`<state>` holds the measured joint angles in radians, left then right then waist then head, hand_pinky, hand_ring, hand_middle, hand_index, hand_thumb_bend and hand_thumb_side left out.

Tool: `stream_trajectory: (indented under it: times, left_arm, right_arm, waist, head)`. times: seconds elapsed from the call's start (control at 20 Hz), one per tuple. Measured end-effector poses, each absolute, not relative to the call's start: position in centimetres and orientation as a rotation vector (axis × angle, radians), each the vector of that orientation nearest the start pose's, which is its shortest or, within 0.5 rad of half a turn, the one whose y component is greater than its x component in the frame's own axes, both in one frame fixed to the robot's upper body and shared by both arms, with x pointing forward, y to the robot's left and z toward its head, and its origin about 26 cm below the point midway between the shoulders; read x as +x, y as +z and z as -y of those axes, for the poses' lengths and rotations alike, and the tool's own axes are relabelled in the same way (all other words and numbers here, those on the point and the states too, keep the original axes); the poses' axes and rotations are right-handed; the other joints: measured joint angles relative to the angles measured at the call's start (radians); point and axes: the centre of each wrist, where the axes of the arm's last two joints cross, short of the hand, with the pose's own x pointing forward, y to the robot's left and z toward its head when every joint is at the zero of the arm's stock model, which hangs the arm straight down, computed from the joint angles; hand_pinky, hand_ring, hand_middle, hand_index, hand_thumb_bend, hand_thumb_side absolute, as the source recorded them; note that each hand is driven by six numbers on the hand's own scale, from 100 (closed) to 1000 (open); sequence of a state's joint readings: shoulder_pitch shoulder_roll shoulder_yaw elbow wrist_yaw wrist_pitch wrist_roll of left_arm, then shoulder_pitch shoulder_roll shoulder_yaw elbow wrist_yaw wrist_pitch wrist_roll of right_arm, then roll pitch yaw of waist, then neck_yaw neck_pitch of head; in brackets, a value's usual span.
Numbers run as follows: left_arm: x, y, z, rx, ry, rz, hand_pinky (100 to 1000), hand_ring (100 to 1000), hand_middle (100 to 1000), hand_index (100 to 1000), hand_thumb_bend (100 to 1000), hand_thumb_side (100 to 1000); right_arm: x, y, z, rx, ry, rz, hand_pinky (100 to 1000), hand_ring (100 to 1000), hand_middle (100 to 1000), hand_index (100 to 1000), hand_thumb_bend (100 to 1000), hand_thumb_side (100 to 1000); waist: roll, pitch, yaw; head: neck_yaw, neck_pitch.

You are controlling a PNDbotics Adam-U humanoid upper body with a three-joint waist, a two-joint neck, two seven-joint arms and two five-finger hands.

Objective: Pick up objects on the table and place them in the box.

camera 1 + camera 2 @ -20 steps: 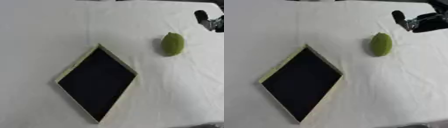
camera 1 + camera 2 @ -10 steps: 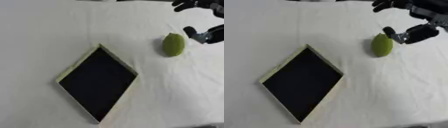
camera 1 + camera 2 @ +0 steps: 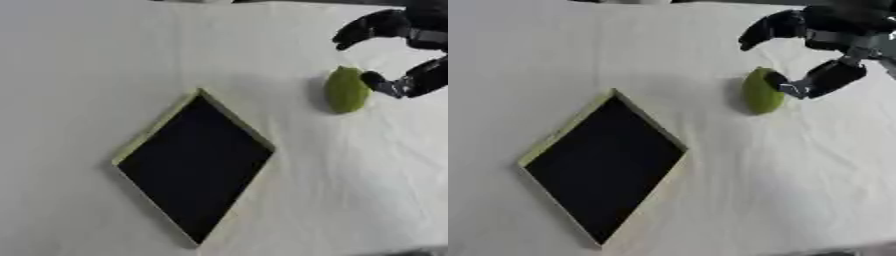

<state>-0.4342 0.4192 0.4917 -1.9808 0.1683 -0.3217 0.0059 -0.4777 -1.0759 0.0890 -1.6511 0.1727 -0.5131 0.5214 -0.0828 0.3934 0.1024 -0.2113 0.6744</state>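
Observation:
A green oval fruit (image 3: 761,92) lies on the white tablecloth right of centre. My right hand (image 3: 824,35) comes in from the upper right and hovers over it, open, with the fingers (image 3: 767,29) curved above the fruit's far side and the thumb (image 3: 815,81) at its right edge, close to or touching it. The box (image 3: 603,165), a shallow tray with a black inside and a pale rim, lies turned like a diamond at the lower left of centre with nothing in it. My left hand shows in neither view.
A white cloth (image 3: 798,180) covers the whole table, creased to the right of the fruit. The table's far edge runs along the top of the view.
My right hand has come down towards the fruit and spread its fingers around it. Fruit and box stay put.

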Motion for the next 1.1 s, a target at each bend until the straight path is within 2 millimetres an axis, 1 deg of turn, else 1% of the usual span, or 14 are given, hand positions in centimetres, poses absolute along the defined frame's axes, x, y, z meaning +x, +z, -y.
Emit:
stream_trajectory:
  times: [0.05, 0.3, 0.5, 0.75, 1.0, 1.1]
  left_arm:
    - [27.9, 28.1, -37.8, -0.595, 0.034, -3.376, 507, 595, 607, 661, 100, 471]
    - [27.9, 28.1, -37.8, -0.588, 0.036, -3.379, 506, 595, 607, 661, 100, 472]
    - [27.9, 28.1, -37.8, -0.586, 0.035, -3.379, 506, 595, 607, 660, 100, 471]
    - [27.9, 28.1, -37.8, -0.586, 0.035, -3.379, 505, 592, 600, 657, 100, 468]
    - [27.9, 28.2, -37.7, -0.578, 0.033, -3.378, 504, 591, 600, 657, 100, 469]
    - [27.9, 28.2, -37.7, -0.575, 0.034, -3.377, 504, 591, 600, 656, 100, 469]
  right_arm:
    - [33.3, 29.3, 39.0, -0.652, 1.853, 1.732, 900, 919, 888, 927, 110, 100]
    - [34.1, 28.4, 39.5, -0.633, 1.797, 1.677, 902, 920, 902, 972, 100, 100]
    - [34.7, 27.8, 39.9, -0.626, 1.741, 1.655, 898, 918, 911, 980, 100, 100]
    - [35.2, 27.1, 40.6, -0.674, 1.689, 1.633, 900, 915, 910, 992, 112, 100]
    - [35.8, 25.8, 41.5, -0.703, 1.672, 1.589, 904, 914, 908, 1000, 130, 128]
    - [36.1, 25.4, 41.9, -0.706, 1.665, 1.567, 908, 917, 907, 1000, 131, 158]
  waist:
    - [0.0, 0.0, 0.0]
    - [0.0, -0.001, 0.002]
    - [0.0, -0.002, 0.002]
    - [-0.001, -0.002, 0.003]
    - [-0.003, -0.002, 0.005]
    - [-0.003, -0.002, 0.006]
  head:
    - [0.0, 0.0]
    - [-0.001, -0.001]
    - [-0.001, -0.002]
    - [-0.001, -0.002]
    - [-0.001, -0.008]
    - [-0.001, -0.009]
